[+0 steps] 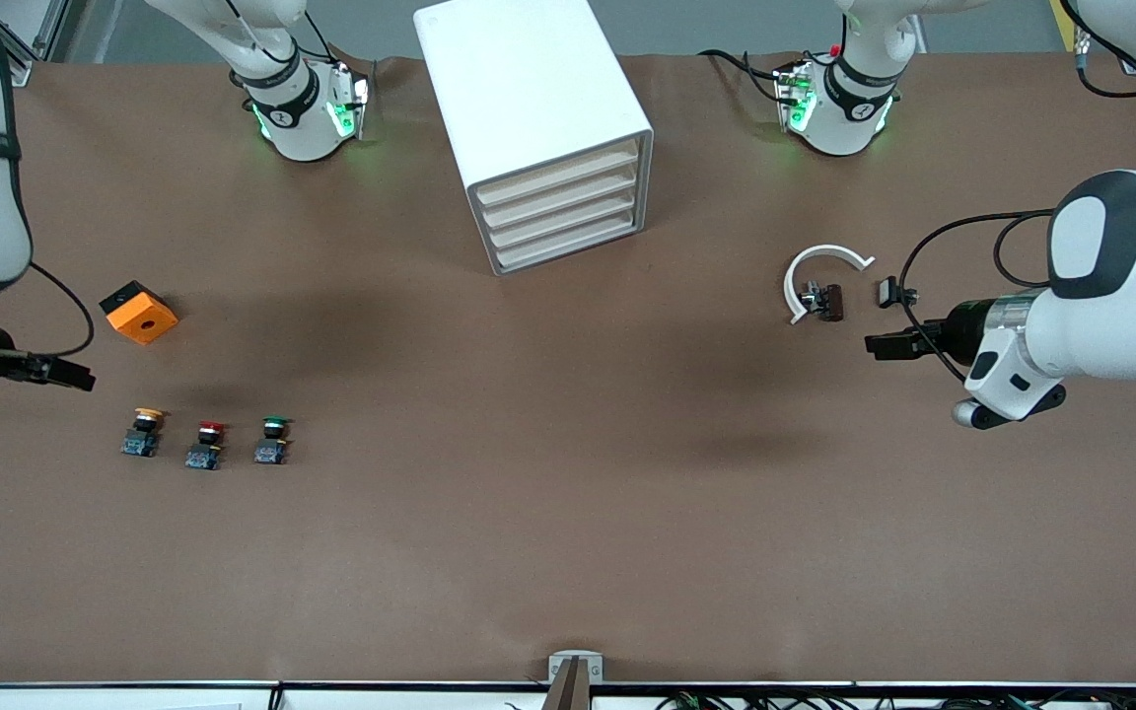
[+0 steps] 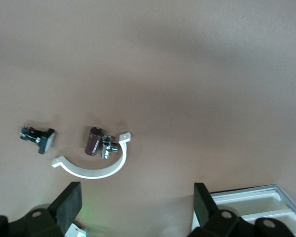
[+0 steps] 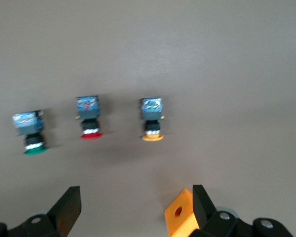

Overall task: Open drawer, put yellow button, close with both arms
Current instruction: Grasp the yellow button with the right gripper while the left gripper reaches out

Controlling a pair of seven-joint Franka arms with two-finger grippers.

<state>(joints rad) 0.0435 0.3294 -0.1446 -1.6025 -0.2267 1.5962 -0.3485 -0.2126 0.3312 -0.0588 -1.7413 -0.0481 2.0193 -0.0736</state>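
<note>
The white cabinet (image 1: 529, 99) stands at the back middle of the table, and its top drawer (image 1: 560, 172) is shut like the three beneath it. The yellow button (image 1: 144, 432) lies on its side near the right arm's end, in a row with a red-capped button (image 1: 205, 444) and a green-capped one (image 1: 272, 440). It also shows in the right wrist view (image 3: 152, 120). My right gripper (image 1: 75, 376) (image 3: 135, 205) is open and empty, over the table beside that row. My left gripper (image 1: 881, 345) (image 2: 136, 205) is open and empty, over the table at the left arm's end.
An orange block with a hole (image 1: 139, 312) (image 3: 180, 215) lies farther from the front camera than the buttons. A white curved clip (image 1: 819, 268) (image 2: 96, 170), a brown cylinder (image 1: 830, 301) (image 2: 93, 140) and a small black part (image 1: 887, 291) (image 2: 39, 139) lie by the left gripper. The cabinet's corner (image 2: 259, 200) shows in the left wrist view.
</note>
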